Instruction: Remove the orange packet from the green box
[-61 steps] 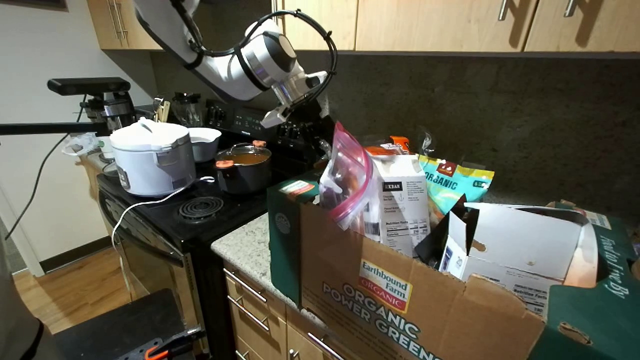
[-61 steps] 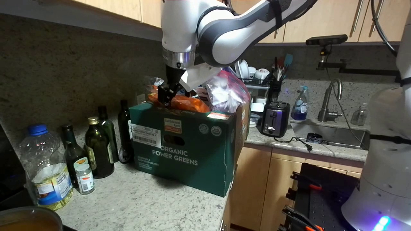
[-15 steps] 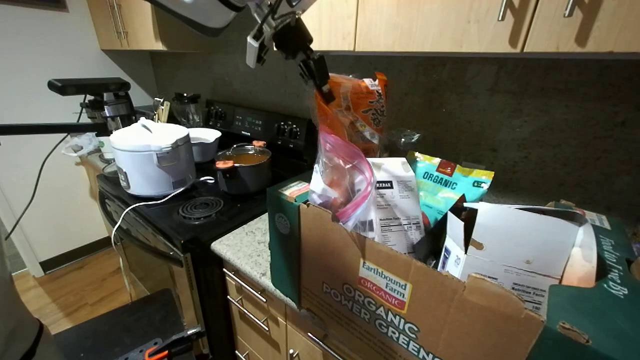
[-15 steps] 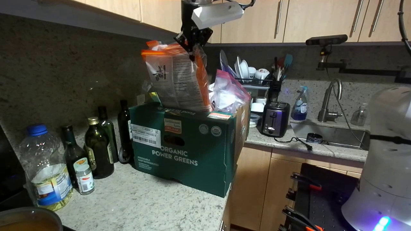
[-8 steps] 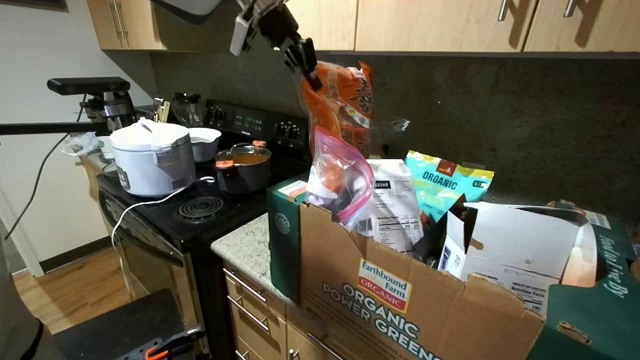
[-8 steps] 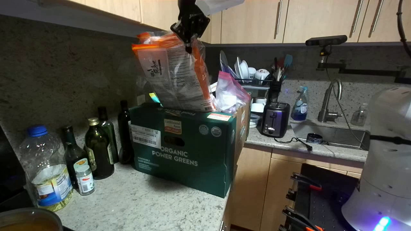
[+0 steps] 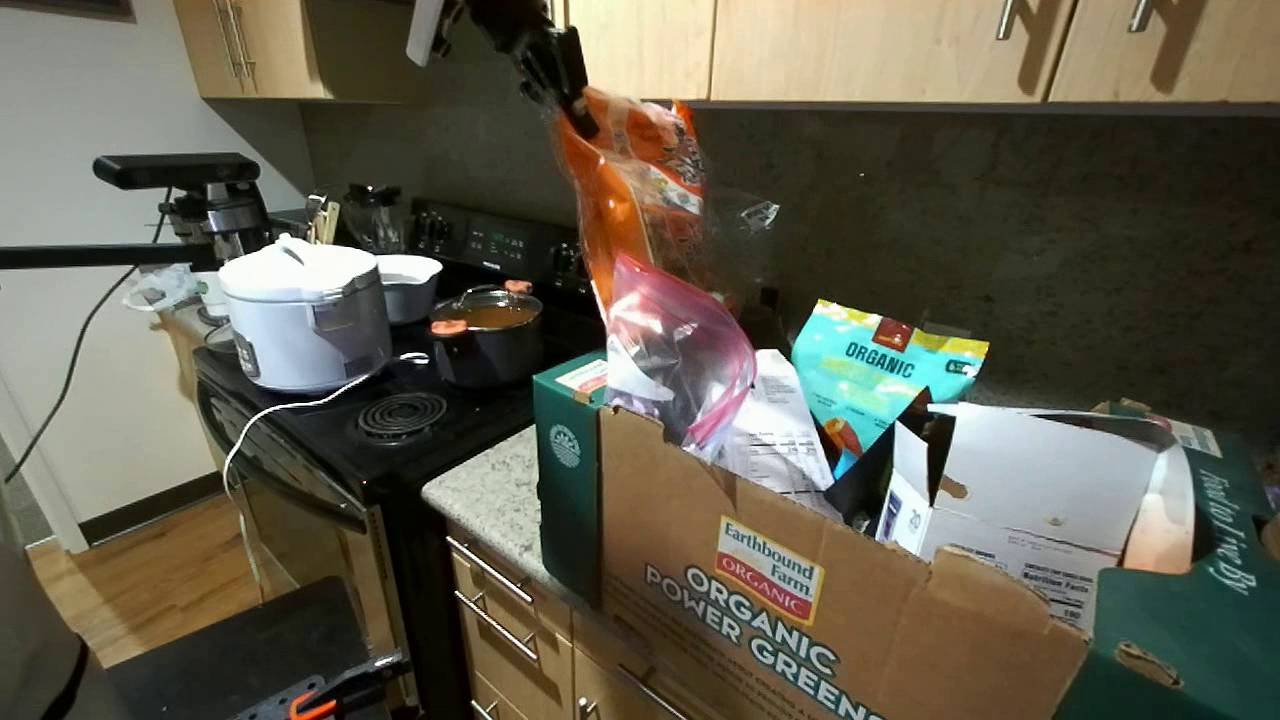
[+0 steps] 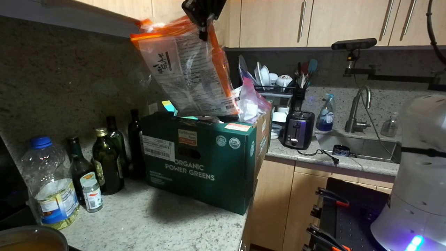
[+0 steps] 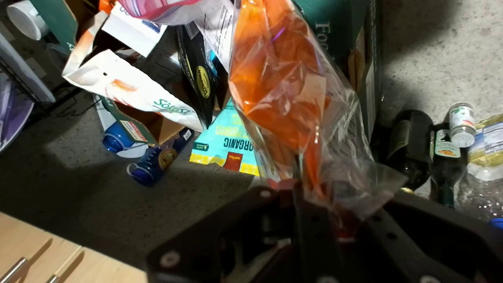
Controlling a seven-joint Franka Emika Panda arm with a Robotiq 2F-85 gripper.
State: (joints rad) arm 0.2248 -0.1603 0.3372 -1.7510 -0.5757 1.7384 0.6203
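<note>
Backsplash [image 7: 980,250] behind, the down-slanted gripper [image 7: 582,122] pinches the orange packet [image 7: 628,205].

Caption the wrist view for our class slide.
Gripper pinching the orange packet, with teal packet and green box behind it.

On the green box [image 7: 870,590], "ORGANIC POWER GREENS" is printed below a label [image 7: 770,570] lettered "Earthbound Farm ORGANIC"; both are repeated on its green end [image 8: 216,158], where "USDA" is shown on a seal [image 8: 234,142] near the top right corner. "ORGANIC" is borne by a teal packet [image 7: 875,370]; "Nutrition Facts" is printed near the lower right corner of a white carton [image 7: 1050,480]; dark characters are set near the left edge of the orange packet [image 8: 190,69], its finer print being illegible.
</note>
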